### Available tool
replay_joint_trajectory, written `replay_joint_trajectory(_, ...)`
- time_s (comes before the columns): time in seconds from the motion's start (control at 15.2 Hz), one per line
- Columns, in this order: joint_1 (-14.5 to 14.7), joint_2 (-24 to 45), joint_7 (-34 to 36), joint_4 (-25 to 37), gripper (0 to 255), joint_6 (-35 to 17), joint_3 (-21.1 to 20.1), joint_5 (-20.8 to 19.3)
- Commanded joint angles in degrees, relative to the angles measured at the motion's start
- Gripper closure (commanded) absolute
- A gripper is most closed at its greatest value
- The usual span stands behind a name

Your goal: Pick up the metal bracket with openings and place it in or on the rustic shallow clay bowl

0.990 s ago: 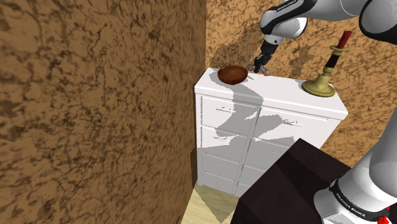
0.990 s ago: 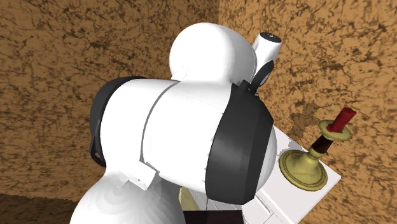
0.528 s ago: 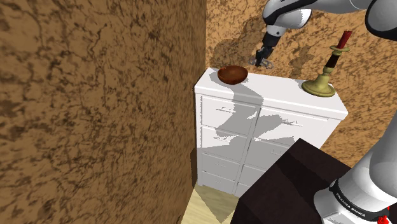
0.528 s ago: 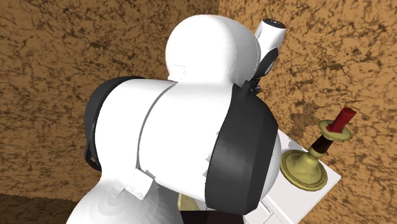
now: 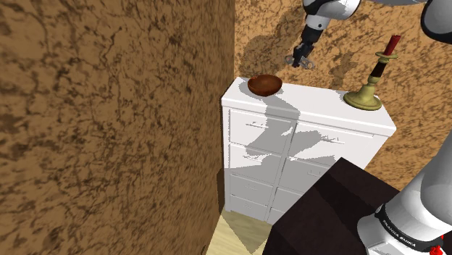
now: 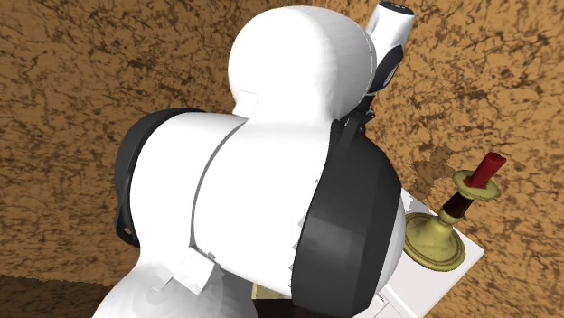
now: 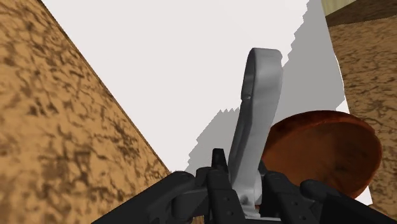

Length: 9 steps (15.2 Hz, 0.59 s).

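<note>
We judge the main risk to be the grip itself: the all-black two-finger end effector point(image 7: 245, 189) is clenched on one end of the curved grey metal bracket point(image 7: 257, 121), so the long free part could swing or slip between the fingers point(image 7: 219, 170) on the way across. The reddish-brown shallow round bowl point(image 5: 265, 85) has a low rim and sits at the corner of the white drawer cabinet point(image 5: 319, 109), close to the brown mottled wall point(image 5: 109, 109). A release from too high or off centre could send the bracket bouncing out, off the cabinet's edge, or nudge the bowl

The bracket is clasped in the end effector and juts out past the fingertips. In the shoulder view the end effector point(image 5: 303, 56) hangs above the cabinet top with the bracket point(image 5: 310, 63) at its tip, up and to that view's right of the bowl, apart from it. In the wrist view the bowl point(image 7: 321, 149) lies just beside the bracket
</note>
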<state>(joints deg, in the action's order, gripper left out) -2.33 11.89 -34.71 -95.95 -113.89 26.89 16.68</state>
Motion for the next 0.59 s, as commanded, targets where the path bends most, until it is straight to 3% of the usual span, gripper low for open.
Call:
replay_joint_trajectory(0.0,-0.04,-0.26,0.31,1.11,255,1.33,0.09,-0.26)
replay_joint_trajectory(0.2,-0.13,-0.39,0.77,3.16,255,3.46,0.18,-0.52)
replay_joint_trajectory(0.53,3.46,1.08,7.04,5.69,255,3.40,-2.01,-1.23)
